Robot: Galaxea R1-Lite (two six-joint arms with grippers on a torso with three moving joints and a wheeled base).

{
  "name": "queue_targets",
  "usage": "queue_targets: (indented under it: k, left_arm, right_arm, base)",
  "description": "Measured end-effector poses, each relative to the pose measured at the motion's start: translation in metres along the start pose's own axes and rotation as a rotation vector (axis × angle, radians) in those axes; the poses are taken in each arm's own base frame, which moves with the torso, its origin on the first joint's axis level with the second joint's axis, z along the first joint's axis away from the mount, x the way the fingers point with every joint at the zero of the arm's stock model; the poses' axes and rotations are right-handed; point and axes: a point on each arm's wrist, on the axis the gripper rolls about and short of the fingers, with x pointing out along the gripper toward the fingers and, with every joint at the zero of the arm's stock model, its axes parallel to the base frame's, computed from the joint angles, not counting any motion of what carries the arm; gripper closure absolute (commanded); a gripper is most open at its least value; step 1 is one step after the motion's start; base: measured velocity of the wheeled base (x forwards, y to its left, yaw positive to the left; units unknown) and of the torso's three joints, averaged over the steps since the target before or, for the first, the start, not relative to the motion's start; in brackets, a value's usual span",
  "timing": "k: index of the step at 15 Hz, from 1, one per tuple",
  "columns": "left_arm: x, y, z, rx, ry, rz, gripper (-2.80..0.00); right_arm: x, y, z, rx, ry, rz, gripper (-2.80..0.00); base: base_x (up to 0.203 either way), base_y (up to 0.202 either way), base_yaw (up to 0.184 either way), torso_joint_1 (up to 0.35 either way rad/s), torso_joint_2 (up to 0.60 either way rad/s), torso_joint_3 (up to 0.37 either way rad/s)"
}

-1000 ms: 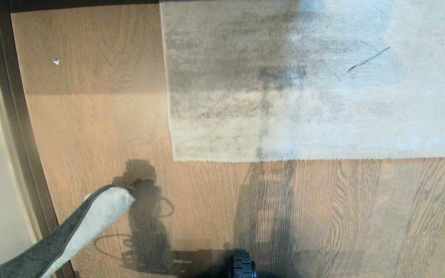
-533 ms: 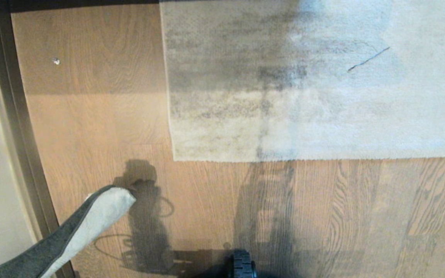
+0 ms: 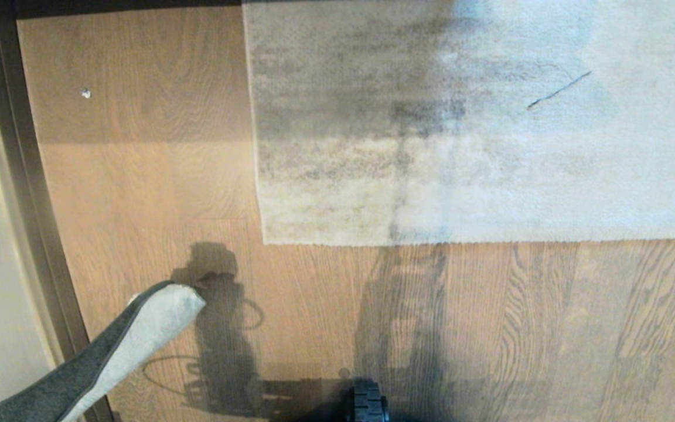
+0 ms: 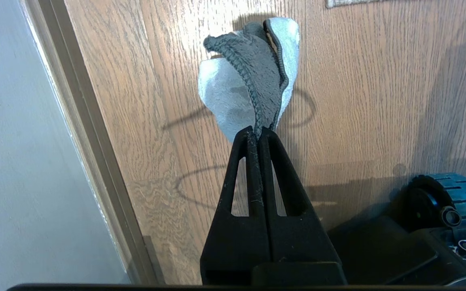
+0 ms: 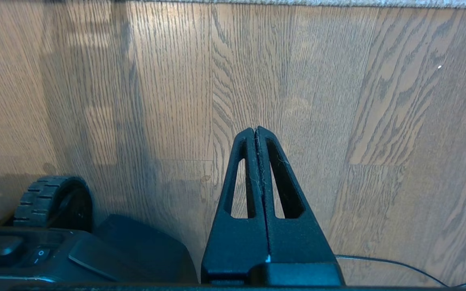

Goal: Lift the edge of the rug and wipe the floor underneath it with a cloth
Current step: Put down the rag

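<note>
The pale grey-beige rug lies flat on the brown plank floor (image 3: 156, 176); its near rug edge (image 3: 460, 241) and square corner (image 3: 265, 241) show in the head view. A strip of the edge (image 5: 338, 3) runs along the far side of the right wrist view. The cloth (image 3: 109, 357), dark grey with an off-white face, hangs at the lower left above the floor. My left gripper (image 4: 257, 130) is shut on the cloth (image 4: 253, 85). My right gripper (image 5: 256, 129) is shut and empty over bare floor (image 5: 168, 89), short of the rug. Neither gripper shows in the head view.
A dark baseboard (image 3: 27, 193) and pale wall run down the left side. My base's black wheel (image 3: 368, 403) sits at the bottom centre, also as wheel (image 5: 51, 200) and wheel (image 4: 439, 194). A thin cable (image 5: 399, 264) lies on the floor. A small white speck (image 3: 85, 92) lies far left.
</note>
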Motion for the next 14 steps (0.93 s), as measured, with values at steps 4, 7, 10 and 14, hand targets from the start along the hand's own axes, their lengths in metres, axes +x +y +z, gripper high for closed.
queue_targets:
  k: [4,7,10,14]
  left_arm:
    - [0.0000,0.0000,0.0000,0.000,0.000,0.000,0.00]
    - [0.0000,0.0000,0.0000,0.000,0.000,0.000,0.00]
    - [0.0000,0.0000,0.0000,0.000,0.000,0.000,0.00]
    - [0.0000,0.0000,0.0000,0.000,0.000,0.000,0.00]
  right_arm:
    - [-0.0004,-0.0001,-0.0002,0.026,-0.006,-0.003,0.00]
    - [-0.0004,-0.0001,-0.0002,0.026,-0.007,-0.003,0.00]
    - [-0.0004,-0.0001,-0.0002,0.027,-0.007,-0.003,0.00]
    - [-0.0004,-0.0001,-0.0002,0.026,-0.007,-0.003,0.00]
  base:
    - [0.000,0.000,0.000,0.000,0.00,0.000]
    - [0.000,0.000,0.000,0.000,0.00,0.000]
    - [0.000,0.000,0.000,0.000,0.00,0.000]
    - [0.000,0.000,0.000,0.000,0.00,0.000]
